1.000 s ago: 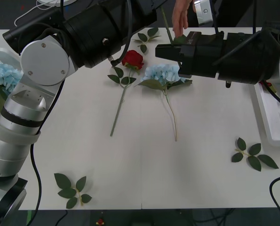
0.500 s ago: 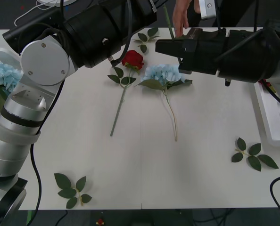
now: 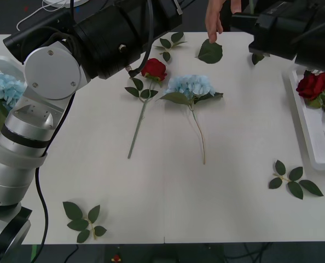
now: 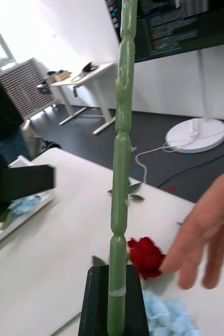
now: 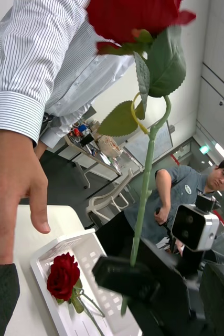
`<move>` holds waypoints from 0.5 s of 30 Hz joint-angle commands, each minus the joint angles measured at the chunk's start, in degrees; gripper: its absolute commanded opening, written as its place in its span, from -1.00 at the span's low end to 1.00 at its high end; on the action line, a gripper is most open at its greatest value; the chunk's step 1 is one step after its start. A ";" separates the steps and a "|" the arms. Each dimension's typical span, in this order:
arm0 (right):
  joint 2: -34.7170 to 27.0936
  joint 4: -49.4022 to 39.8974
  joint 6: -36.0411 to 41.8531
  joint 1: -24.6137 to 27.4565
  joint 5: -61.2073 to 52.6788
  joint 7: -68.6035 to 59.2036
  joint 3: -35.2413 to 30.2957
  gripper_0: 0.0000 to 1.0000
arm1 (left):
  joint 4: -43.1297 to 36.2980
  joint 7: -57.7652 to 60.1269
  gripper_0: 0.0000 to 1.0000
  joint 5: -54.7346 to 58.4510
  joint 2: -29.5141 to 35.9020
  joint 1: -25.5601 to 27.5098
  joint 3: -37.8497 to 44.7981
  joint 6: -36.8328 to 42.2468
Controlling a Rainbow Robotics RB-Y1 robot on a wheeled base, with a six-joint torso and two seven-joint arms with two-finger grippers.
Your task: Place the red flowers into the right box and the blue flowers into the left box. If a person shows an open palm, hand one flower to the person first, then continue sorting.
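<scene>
My right gripper (image 4: 117, 310) is shut on the green stem (image 4: 119, 173) of a red rose, held upright; its bloom (image 5: 138, 21) stands high in the left wrist view, above that gripper (image 5: 125, 275). A person's hand (image 3: 214, 22) with spread fingers hangs at the far table edge, close beside the stem and apart from it. Another red rose (image 3: 154, 69) and a blue hydrangea (image 3: 190, 86) lie mid-table. The right box (image 3: 315, 137) holds a red rose (image 3: 314, 85). The left box (image 4: 12, 223) holds blue hydrangeas (image 3: 4, 87). My left arm (image 3: 124, 33) reaches toward the far edge, its fingers (image 5: 1, 299) open.
Loose leaf sprigs lie near the front left (image 3: 83, 219), front right (image 3: 294, 181) and far middle (image 3: 170, 44). A single leaf (image 3: 210, 52) lies below the person's hand. Bare table stretches across the near middle.
My right arm has lifted up and back toward the far right with the stem, uncovering the single leaf and the rose in the right box. The person's hand stays at the far edge.
</scene>
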 commanded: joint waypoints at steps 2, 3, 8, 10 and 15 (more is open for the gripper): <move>-2.60 2.07 -8.34 -2.50 7.48 1.54 -1.40 -1.00 | -2.19 -1.14 1.00 0.47 -1.20 0.11 -0.35 -0.80; -2.51 2.42 -9.05 -2.50 8.18 1.54 -1.49 -1.00 | -2.19 -1.14 1.00 0.47 -1.20 0.11 -0.35 -0.80; 0.04 6.20 -14.23 -3.12 15.12 2.06 -1.40 -1.00 | -2.19 -1.14 1.00 0.47 -1.20 0.11 -0.35 -0.80; 1.36 7.87 -15.55 -3.73 18.11 2.24 -1.40 -1.00 | -2.19 -1.14 1.00 0.47 -1.20 0.11 -0.35 -0.80; 4.78 11.74 -19.07 -5.23 24.97 2.68 -1.40 -1.00 | -2.19 -1.14 1.00 0.47 -1.20 0.11 -0.35 -0.80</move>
